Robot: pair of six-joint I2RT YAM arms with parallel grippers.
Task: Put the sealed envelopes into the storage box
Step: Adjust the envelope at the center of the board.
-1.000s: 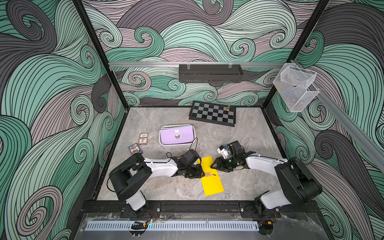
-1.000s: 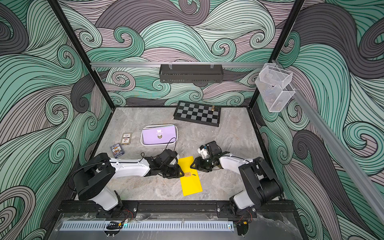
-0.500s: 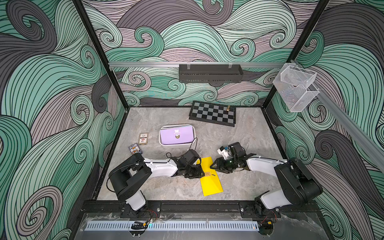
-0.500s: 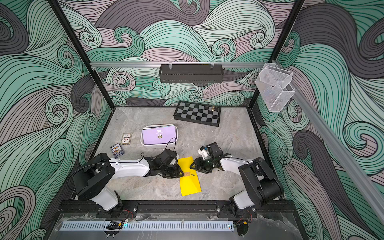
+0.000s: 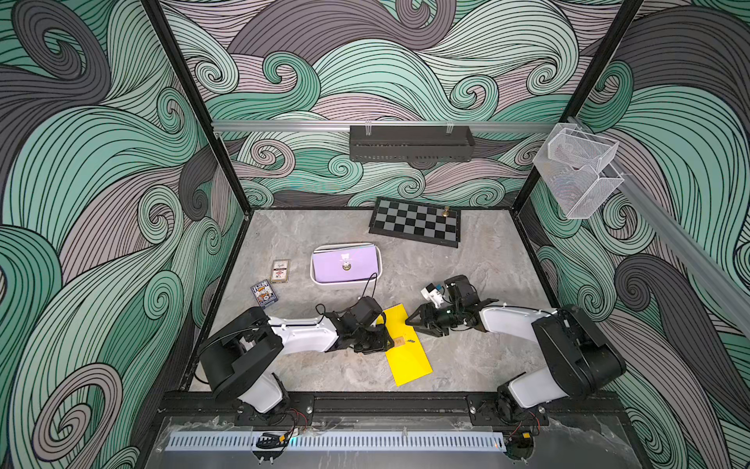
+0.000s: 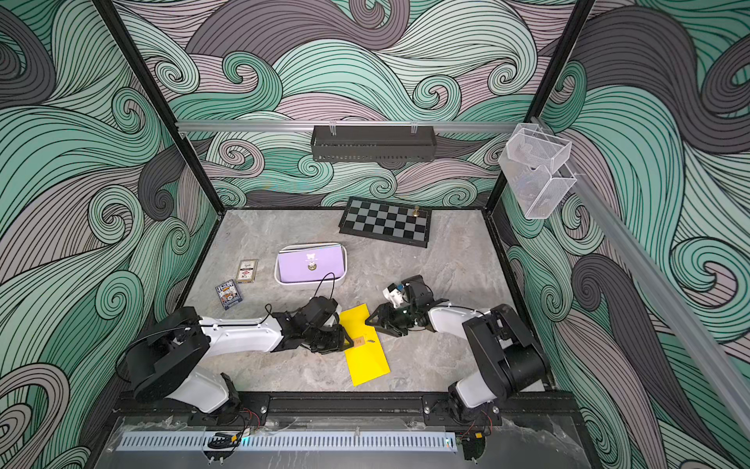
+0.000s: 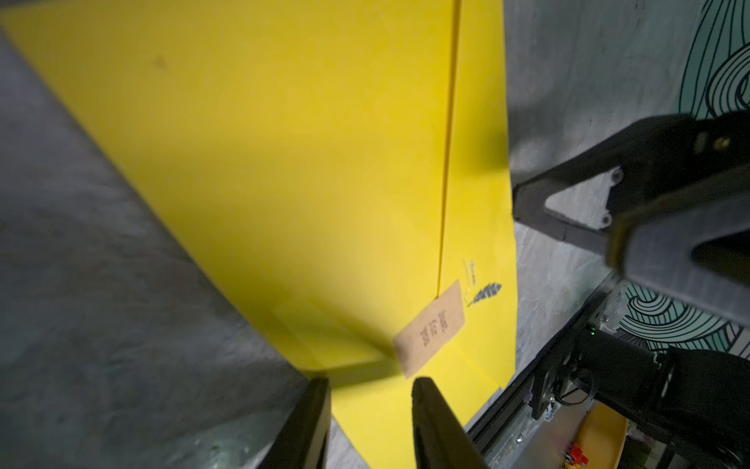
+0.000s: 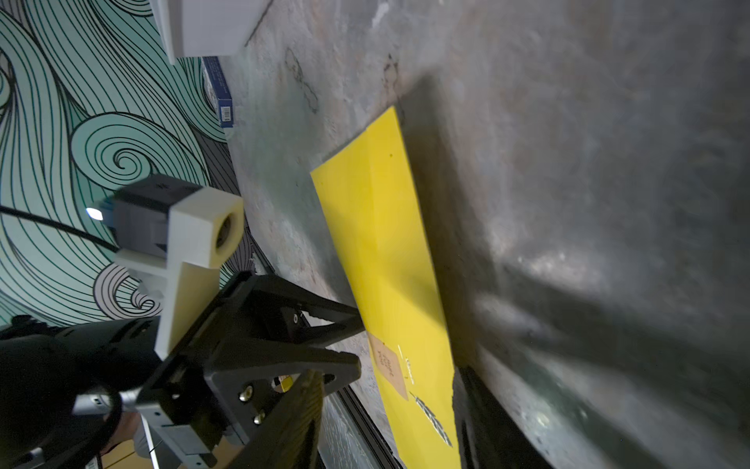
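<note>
Seeing one yellow envelope (image 5: 410, 357) lying flat and slanted near the front edge of the bench (image 5: 466, 260), about midway along, brown sticker (image 7: 430, 329) stuck by one long side.

Got the left gripper (image 7: 370, 383) down low at that envelope's left long side, right next to the sticker. Fingers (image 7: 432, 414) partly apart, plain gap between them: one over bare bench, one over the paper. Not clamped on anything. Looks like the paper edge raised a touch just ahead of the tips. Can't tell whether actually touching or just hovering.

Same deal with the right gripper (image 5: 414, 325): low on the opposite side, pointing at the other long side, up toward the far end. Jaws spread in a V, holding nothing. Nearest tip just beside the paper in the left wrist view; can't call contact either way.

Box (image 5: 347, 286) sitting around the middle of the bench, slightly left, behind the left gripper and clear of the yellow envelope. Already has a lilac envelope (image 5: 345, 266) lying flat inside, small round seal (image 5: 346, 266) on top.

Also around: pale pack (image 5: 280, 271) just left of the box, blue pack (image 5: 264, 293) nearer the left edge, chessboard (image 5: 416, 221) along the back edge.
</note>
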